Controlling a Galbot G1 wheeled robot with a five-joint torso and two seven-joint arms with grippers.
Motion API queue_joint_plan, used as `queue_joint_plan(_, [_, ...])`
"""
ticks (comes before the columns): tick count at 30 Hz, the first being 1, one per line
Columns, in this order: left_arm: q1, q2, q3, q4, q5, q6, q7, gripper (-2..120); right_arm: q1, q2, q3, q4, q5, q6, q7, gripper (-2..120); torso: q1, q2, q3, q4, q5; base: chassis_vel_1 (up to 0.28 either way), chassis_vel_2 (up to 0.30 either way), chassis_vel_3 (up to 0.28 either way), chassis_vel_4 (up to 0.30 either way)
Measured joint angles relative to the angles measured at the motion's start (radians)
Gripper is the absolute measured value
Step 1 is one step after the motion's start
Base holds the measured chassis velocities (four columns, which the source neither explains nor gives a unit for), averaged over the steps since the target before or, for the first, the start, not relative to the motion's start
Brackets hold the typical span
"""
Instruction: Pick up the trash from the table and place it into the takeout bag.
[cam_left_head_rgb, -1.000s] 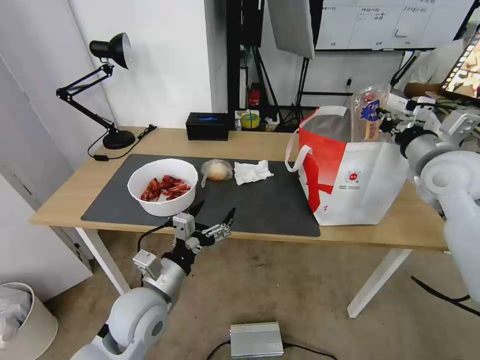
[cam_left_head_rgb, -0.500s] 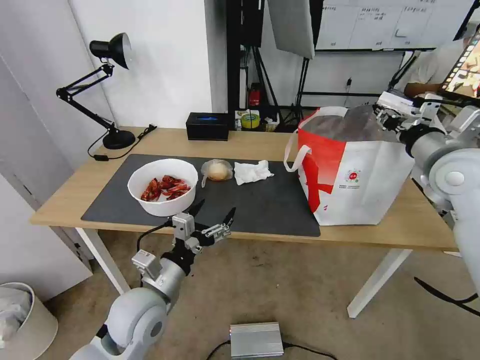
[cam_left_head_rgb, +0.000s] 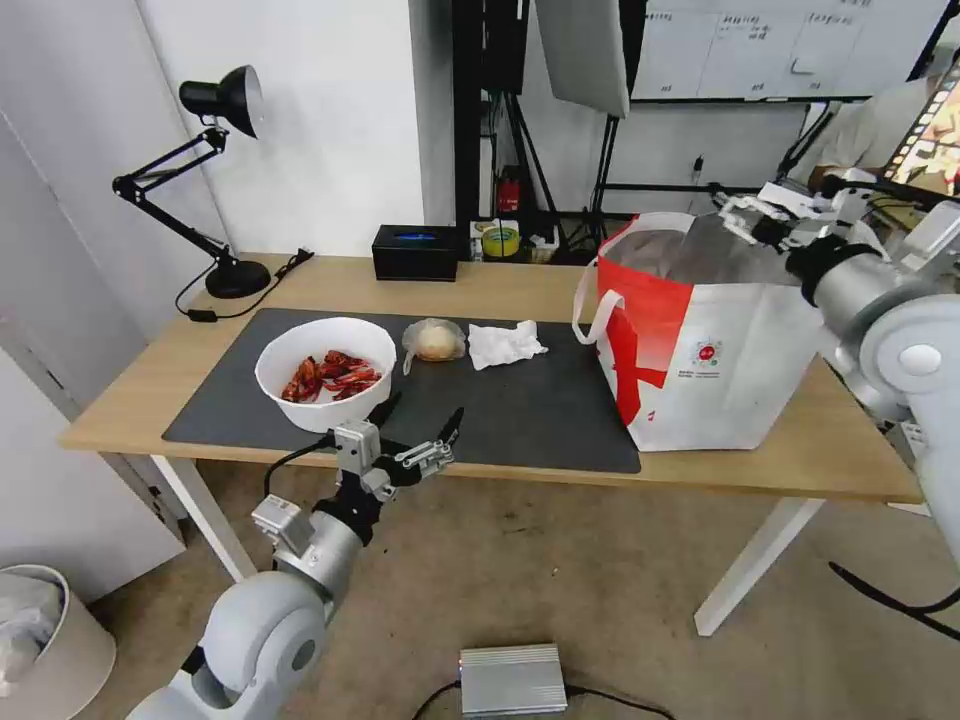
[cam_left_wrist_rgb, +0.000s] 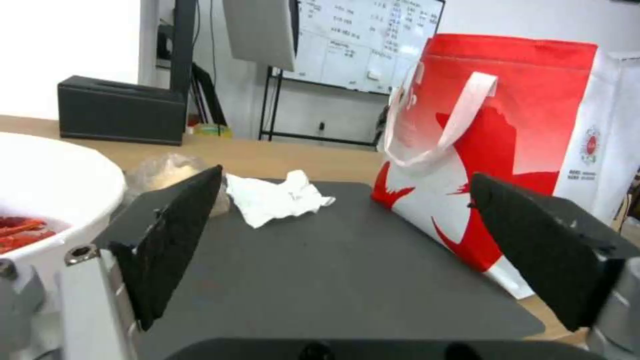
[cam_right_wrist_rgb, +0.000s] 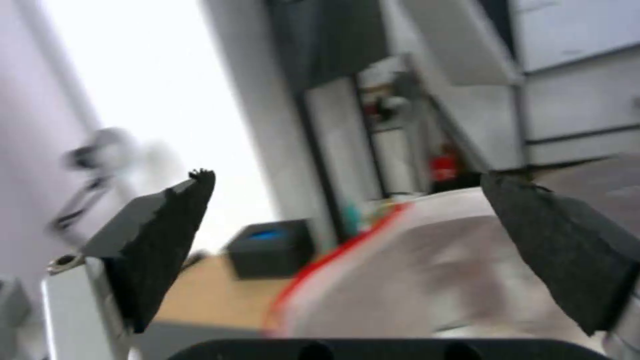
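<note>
Three pieces of trash are seen on the dark grey mat (cam_left_head_rgb: 520, 410) of the bench (cam_left_head_rgb: 480, 285), so the task is judged to be only partly done. The white bowl of crayfish shells (cam_left_head_rgb: 325, 372) stands toward the mat's left end, close to the bench's front edge. The small clear bag with a bun (cam_left_head_rgb: 433, 340) lies just beside the bowl, on the side nearer the bench's middle, and the crumpled white tissue (cam_left_head_rgb: 505, 343) lies just beside that again. A clear hinged box is not found on the mat; whether it rests inside the takeout bag (cam_left_head_rgb: 700, 340) cannot be told, since the bag's depth is hidden.

The takeout bag stands upright toward the bench's right end, its red panel overlapping the mat's right edge, its mouth open and its foil lining exposed.

The right gripper (cam_left_head_rgb: 765, 212) is held over the bag's far right rim, with its jaws spread wide and nothing between them; in the right wrist view the foil lining is seen below the open jaws. The left gripper (cam_left_head_rgb: 410, 430) is held low at the bench's front edge, just in front of the bowl, its jaws likewise parted and empty, pointed across the mat toward the tissue.

Three pickups are judged to remain: bowl, bun bag and tissue.
</note>
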Motion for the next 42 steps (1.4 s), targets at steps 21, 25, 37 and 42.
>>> queue_joint_plan(21, [-0.005,-0.002,-0.021,0.011,0.007,-0.008,0.017,100,-0.587,0.079,-0.001,0.165,-0.445,0.185,-0.267,100,0.0,0.0,0.0,-0.0002,0.0001,0.0,0.0,0.0,0.0])
queue_joint_plan(25, [-0.008,0.002,-0.022,0.013,0.007,-0.011,0.018,100,-0.639,0.119,-0.01,0.144,-0.528,0.217,-0.284,100,0.0,0.0,0.0,-0.0001,0.0002,0.0,0.0,0.0,0.0])
queue_joint_plan(37, [-0.024,-0.006,-0.012,0.033,0.008,-0.017,0.02,100,-0.735,0.203,-0.016,0.132,-0.651,0.275,-0.298,100,0.0,0.0,0.0,-0.0001,0.0002,0.0,0.0,0.0,0.0])
queue_joint_plan(42, [-0.012,-0.018,-0.009,0.051,0.029,-0.027,0.03,100,-0.766,0.243,-0.03,0.111,-0.694,0.338,-0.299,100,0.0,0.0,0.0,0.0,0.0001,0.0,0.0,0.0,0.0])
